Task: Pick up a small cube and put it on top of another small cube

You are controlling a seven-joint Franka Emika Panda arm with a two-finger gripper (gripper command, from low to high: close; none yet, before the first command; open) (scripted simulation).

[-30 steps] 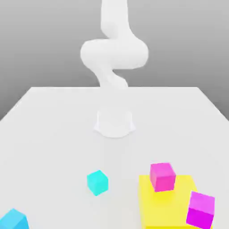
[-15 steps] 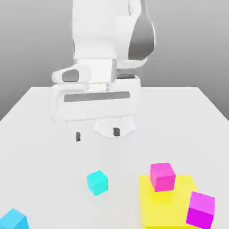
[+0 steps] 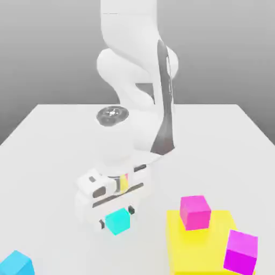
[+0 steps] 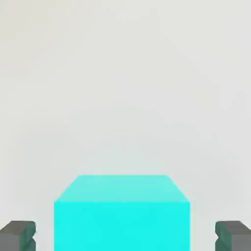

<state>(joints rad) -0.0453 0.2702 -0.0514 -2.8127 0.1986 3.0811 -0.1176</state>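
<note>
The small turquoise cube [image 3: 118, 222] rests on the white table [image 3: 48, 161], toward the front. My gripper [image 3: 116, 216] has come down over it, one finger on each side. In the hand view the cube [image 4: 121, 215] sits between the two dark fingertips [image 4: 17, 236], with a gap of bare table on each side, so the jaws stand open and apart from it. The small hot-pink cube [image 3: 194, 211] stands on top of a big yellow block [image 3: 203, 251] at the exterior view's right.
A purpler magenta cube [image 3: 241, 251] sits on the yellow block's front right corner. A larger, bluer cyan cube [image 3: 16, 264] lies at the front left edge. My white arm [image 3: 137, 80] rises behind the gripper.
The hand has swung down from above the table's middle to the turquoise cube and now straddles it. None of the cubes has moved.
</note>
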